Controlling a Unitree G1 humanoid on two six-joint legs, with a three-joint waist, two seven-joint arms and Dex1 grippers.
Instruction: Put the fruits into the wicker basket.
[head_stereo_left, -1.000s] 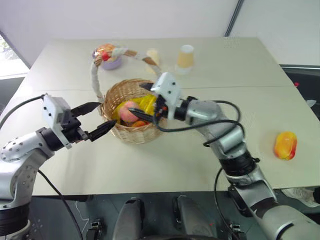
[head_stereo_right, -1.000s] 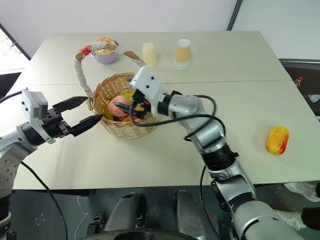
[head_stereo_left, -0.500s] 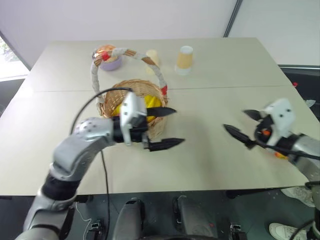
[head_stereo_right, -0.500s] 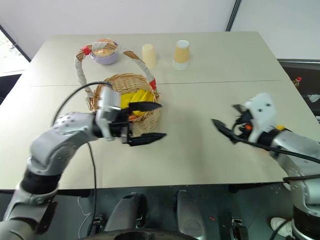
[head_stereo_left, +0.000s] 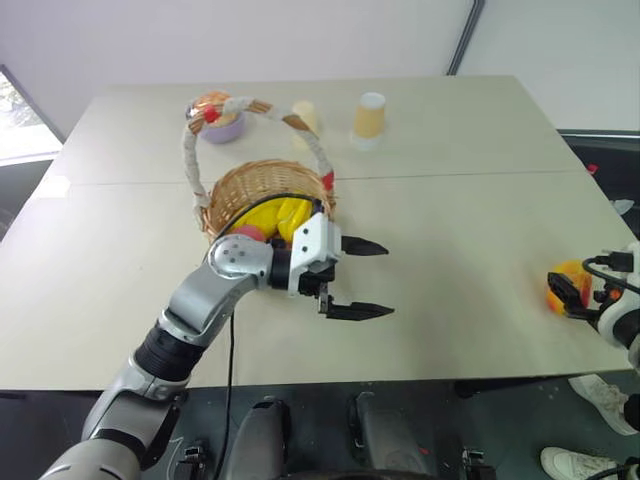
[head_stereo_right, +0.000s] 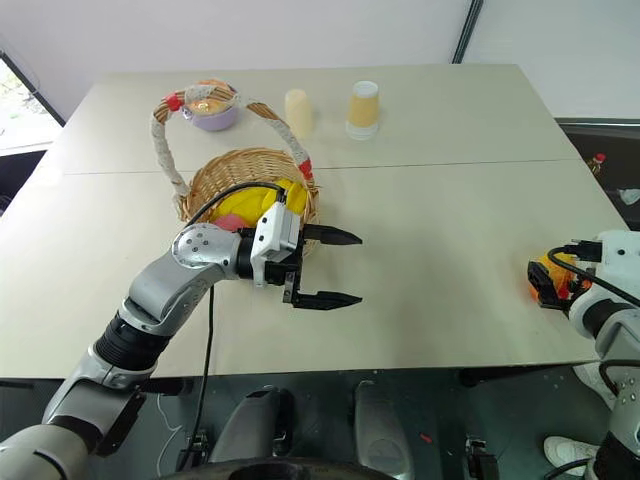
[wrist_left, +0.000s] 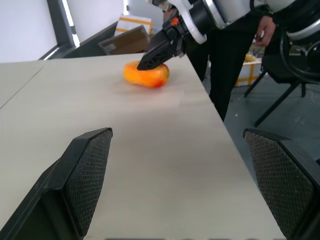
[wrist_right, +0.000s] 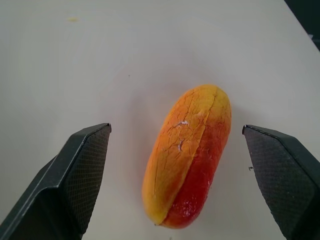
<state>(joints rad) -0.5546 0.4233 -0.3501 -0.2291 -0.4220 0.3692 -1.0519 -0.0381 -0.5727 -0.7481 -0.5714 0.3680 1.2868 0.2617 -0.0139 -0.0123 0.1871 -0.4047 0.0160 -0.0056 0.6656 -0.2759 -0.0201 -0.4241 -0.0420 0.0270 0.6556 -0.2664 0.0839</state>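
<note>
Right wrist view: mango (wrist_right: 187, 155) between spread fingers (wrist_right: 75, 172).

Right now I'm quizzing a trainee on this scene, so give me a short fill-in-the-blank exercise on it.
1. The mango lies on the ____, outside the wicker basket.
2. The right gripper hovers at the mango with its jaws ____.
3. The left gripper is open and holds ____.

Missing words: table; open; nothing

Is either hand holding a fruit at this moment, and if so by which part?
Nothing is held. The right hand is open with the mango lying untouched between its fingers; the left hand is open over bare table.
</note>
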